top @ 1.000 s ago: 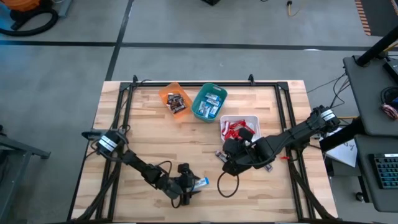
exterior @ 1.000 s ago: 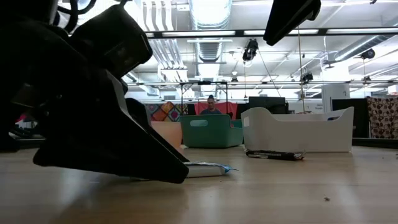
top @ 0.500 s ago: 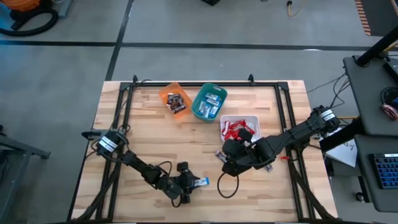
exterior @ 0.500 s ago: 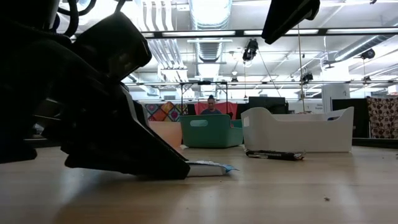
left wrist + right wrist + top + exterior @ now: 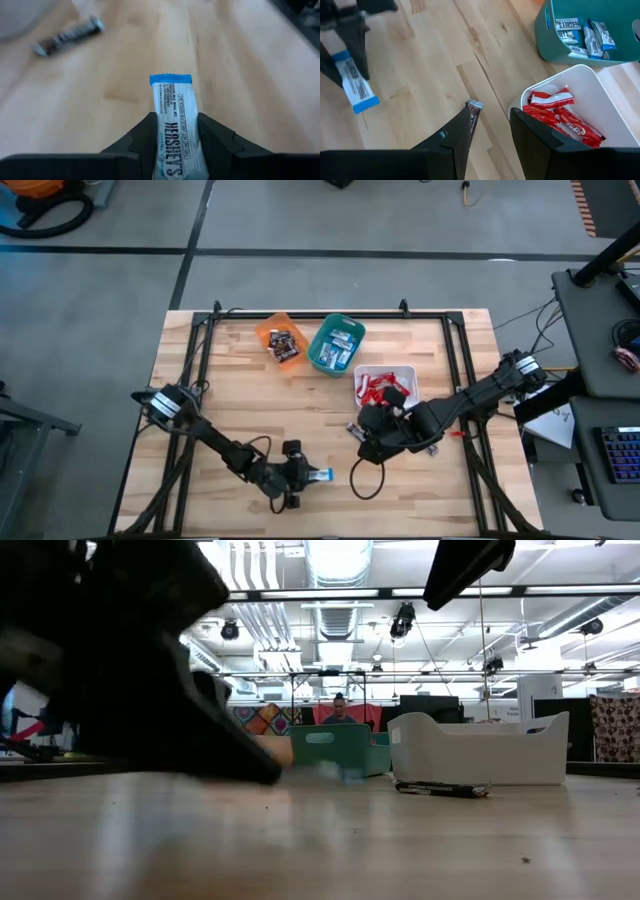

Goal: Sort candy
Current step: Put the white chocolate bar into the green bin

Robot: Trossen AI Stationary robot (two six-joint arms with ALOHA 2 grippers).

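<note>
Left pincer (image 5: 303, 477) sits low over the front of the desk (image 5: 240, 400), fingers (image 5: 145, 137) clamped on a blue-and-white candy bar (image 5: 175, 130); most of the bar sticks out past the fingertips, blue crimped end forward. From the right wrist camera the same bar (image 5: 356, 82) hangs clear of the wood in that pincer.

Right pincer (image 5: 372, 442) hovers at the front corner of the white bin (image 5: 410, 372), fingers (image 5: 457, 135) parted narrowly with nothing between them. A dark-wrapped bar (image 5: 473, 114) lies on the desk just beyond its fingertips, beside the white bin's front wall; low view shows it (image 5: 442, 788) flat on the wood in front of that bin (image 5: 480, 750).

Sorted so far:
- orange bin (image 5: 268, 330): dark-wrapped bars (image 5: 282, 344)
- teal bin (image 5: 322, 332): blue-and-white bars (image 5: 338, 348)
- white bin: red bars (image 5: 378, 388)

All three bins sit in a row at the desk's back centre, teal between orange and white. One small red bit (image 5: 458, 434) lies near the right arm; can't tell what it is.
</note>
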